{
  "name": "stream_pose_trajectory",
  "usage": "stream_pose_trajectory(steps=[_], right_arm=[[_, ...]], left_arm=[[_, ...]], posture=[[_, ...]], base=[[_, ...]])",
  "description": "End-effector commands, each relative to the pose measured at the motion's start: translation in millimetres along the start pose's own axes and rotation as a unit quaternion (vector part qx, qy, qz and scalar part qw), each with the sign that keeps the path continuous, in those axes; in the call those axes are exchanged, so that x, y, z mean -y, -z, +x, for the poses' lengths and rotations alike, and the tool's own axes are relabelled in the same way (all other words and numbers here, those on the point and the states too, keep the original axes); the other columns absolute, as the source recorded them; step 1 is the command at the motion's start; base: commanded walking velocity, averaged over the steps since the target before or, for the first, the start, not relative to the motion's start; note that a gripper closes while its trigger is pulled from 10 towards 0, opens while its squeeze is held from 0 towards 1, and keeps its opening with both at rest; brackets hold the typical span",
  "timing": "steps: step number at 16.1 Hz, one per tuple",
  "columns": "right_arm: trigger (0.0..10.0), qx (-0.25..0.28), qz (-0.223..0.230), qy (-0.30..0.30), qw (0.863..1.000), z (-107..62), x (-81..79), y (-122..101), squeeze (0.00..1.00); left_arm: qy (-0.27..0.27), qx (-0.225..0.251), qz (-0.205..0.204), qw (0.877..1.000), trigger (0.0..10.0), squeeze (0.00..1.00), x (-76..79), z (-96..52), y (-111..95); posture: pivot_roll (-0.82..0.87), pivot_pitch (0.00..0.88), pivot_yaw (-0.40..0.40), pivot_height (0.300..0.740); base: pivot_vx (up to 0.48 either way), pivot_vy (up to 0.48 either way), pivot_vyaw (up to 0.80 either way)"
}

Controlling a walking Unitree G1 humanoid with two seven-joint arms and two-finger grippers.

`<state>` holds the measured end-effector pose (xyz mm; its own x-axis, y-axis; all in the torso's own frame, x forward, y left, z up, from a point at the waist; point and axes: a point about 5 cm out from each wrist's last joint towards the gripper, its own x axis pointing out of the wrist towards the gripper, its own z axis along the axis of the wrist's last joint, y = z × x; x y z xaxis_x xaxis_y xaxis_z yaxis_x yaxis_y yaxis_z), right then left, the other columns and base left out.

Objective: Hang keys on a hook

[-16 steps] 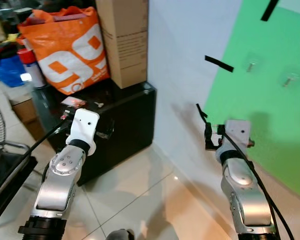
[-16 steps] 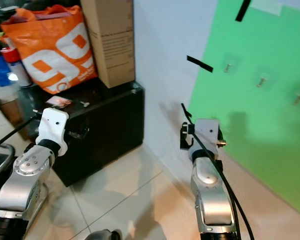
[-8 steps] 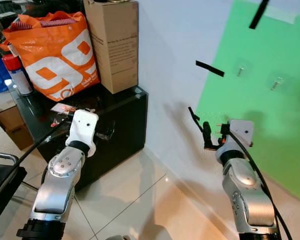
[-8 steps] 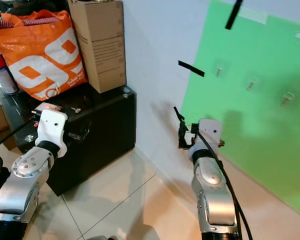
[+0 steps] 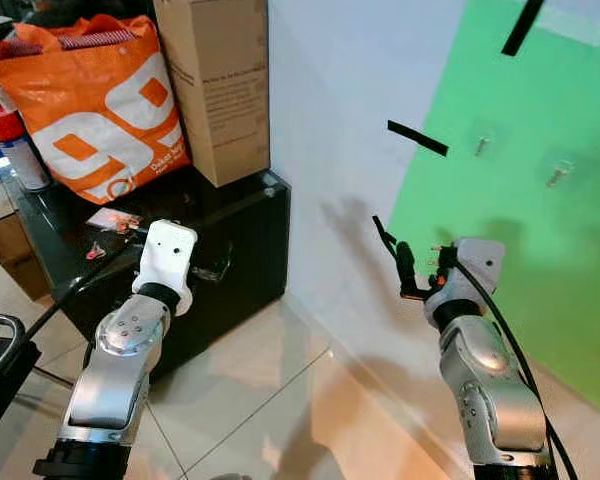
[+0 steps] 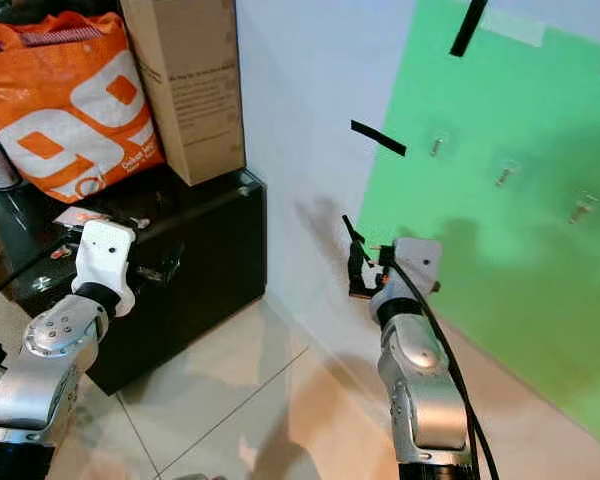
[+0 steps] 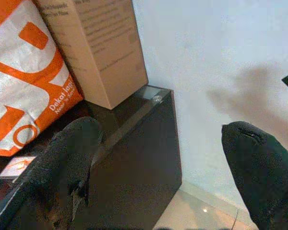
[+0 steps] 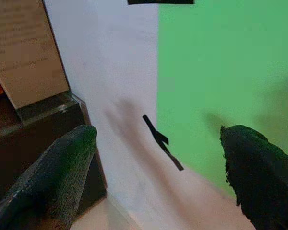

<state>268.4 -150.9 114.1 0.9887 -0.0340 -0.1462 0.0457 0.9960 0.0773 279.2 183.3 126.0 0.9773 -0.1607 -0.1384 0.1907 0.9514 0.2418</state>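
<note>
- Small red-tagged keys [image 5: 98,247] are seen lying on the black cabinet [image 5: 242,262], just beyond and outward of the left hand [image 7: 158,163]; no detail can be made out.
- They are judged light, hard and loose-jointed, apt to slip and swing; a pinch at the ring or tag would be the best hold.
- Both hands are empty with fingers apart; the right hand [image 8: 158,172] is held toward the wall.
- The hooks [image 5: 482,146] are set on the green sheet [image 5: 540,250], above and beyond the right hand, well apart from the keys.
- An orange bag [image 5: 90,100], a carton [image 5: 215,85] and a packet [image 5: 113,219] crowd the cabinet top behind the keys.
</note>
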Motion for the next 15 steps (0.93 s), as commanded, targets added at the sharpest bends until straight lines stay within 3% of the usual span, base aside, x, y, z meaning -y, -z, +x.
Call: stream_pose_trajectory(steps=[1,5,7,9,13,15], right_arm=[[10.0,0.001,-0.034,0.015,0.999,1.4,3.8,0.3,0.00],[10.0,0.017,-0.037,0.027,0.999,2.0,8.2,-3.2,0.00],[10.0,0.012,-0.016,-0.005,1.000,3.1,1.6,-4.3,0.00],[10.0,0.015,-0.044,0.001,0.999,3.2,-0.8,-4.5,0.00],[10.0,0.007,0.006,0.013,1.000,4.3,1.8,-2.7,0.00],[10.0,0.008,0.009,0.019,1.000,4.4,3.1,-2.7,0.00]], left_arm=[[0.004,0.001,0.000,1.000,10.0,0.93,-0.1,-1.5,-1.4],[0.005,0.000,-0.002,1.000,10.0,0.94,0.4,-1.9,-0.8],[0.006,0.001,-0.002,1.000,10.0,0.95,1.0,-2.9,-1.0],[0.006,0.001,-0.002,1.000,10.0,0.95,1.1,-3.4,-1.3],[0.008,0.002,-0.002,1.000,10.0,0.95,1.3,-3.3,-1.8],[0.008,0.002,-0.002,1.000,10.0,0.95,1.5,-3.2,-1.9]], posture=[[-0.02,0.000,-0.017,0.740],[-0.01,0.000,-0.020,0.740],[-0.01,0.000,-0.029,0.740],[-0.01,0.000,-0.030,0.740],[-0.01,0.000,-0.028,0.740],[-0.01,0.000,-0.027,0.740]], base=[[0.304,0.000,0.00],[0.307,0.000,0.00],[0.322,0.000,0.00],[0.345,0.000,0.68],[0.357,0.000,0.20],[0.354,0.000,0.00]])
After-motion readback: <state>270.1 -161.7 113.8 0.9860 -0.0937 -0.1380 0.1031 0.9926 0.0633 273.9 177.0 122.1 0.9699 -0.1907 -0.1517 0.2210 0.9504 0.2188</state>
